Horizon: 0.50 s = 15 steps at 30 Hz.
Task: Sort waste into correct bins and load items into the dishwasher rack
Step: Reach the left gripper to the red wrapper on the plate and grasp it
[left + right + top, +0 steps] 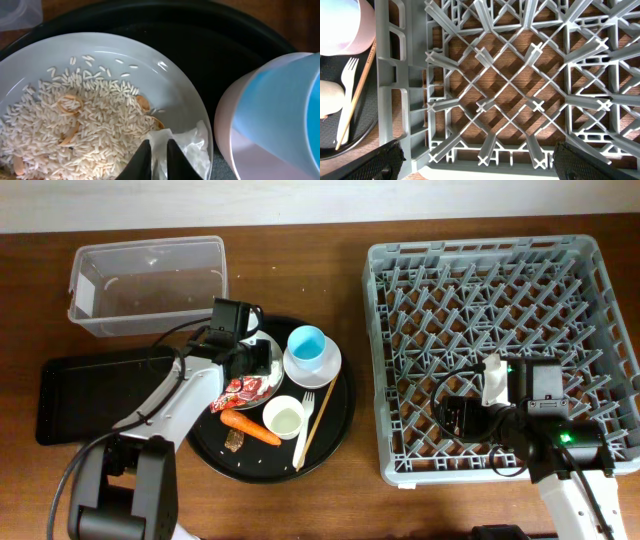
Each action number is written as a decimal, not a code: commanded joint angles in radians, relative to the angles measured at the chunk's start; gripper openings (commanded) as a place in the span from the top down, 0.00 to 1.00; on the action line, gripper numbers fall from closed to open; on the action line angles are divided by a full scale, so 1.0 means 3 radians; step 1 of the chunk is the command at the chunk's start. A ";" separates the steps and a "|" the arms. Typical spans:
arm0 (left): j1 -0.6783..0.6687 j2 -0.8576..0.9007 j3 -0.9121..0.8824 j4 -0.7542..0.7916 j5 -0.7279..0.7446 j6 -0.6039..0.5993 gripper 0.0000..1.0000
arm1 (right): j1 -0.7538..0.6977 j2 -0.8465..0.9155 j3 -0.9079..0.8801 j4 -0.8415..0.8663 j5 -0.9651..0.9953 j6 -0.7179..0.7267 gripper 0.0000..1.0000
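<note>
Pinching a raised fold of the crumpled white tissue, likely light, soft and tearable, at lower centre in the pale grey plate-bowl, the left gripper had its jaws nearly shut.

The tabletop is brown wood, grained, with a low sheen. On the right, the dishwasher rack is matt grey moulded plastic. Far left, the tub is clear, slightly cloudy plastic. The shallow tray nearer is smooth black plastic. The round tray is black, glossy at its rim. The plate-bowl looks glazed and shiny, the food scraps grainy and dull, the tissue soft crumpled paper. The blue cup is smooth satin plastic. The wrapper is glossy red film, the chopsticks bare pale wood, the fork white plastic. The left end effector has matt black fingers.
</note>
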 commanded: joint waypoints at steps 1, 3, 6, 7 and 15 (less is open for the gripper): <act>-0.0080 0.0060 0.0029 -0.0053 0.0046 0.0018 0.88 | 0.0018 -0.0006 0.0056 0.0001 0.0008 0.0024 0.01; -0.0080 0.0060 0.0029 -0.0065 0.0046 0.0018 0.99 | 0.0018 -0.0006 0.0056 0.0000 0.0008 0.0024 0.01; -0.0046 -0.0065 0.0231 -0.0155 -0.0103 0.0023 0.99 | 0.0018 -0.0006 0.0056 -0.0001 0.0008 0.0024 0.01; -0.0003 -0.0178 0.0404 -0.0237 -0.0245 0.0041 1.00 | 0.0018 -0.0006 0.0056 -0.0001 0.0008 0.0024 0.01; 0.0740 -0.0366 0.0857 0.0420 -0.0548 0.0042 0.96 | 0.0018 -0.0006 0.0056 -0.0001 0.0006 0.0025 0.01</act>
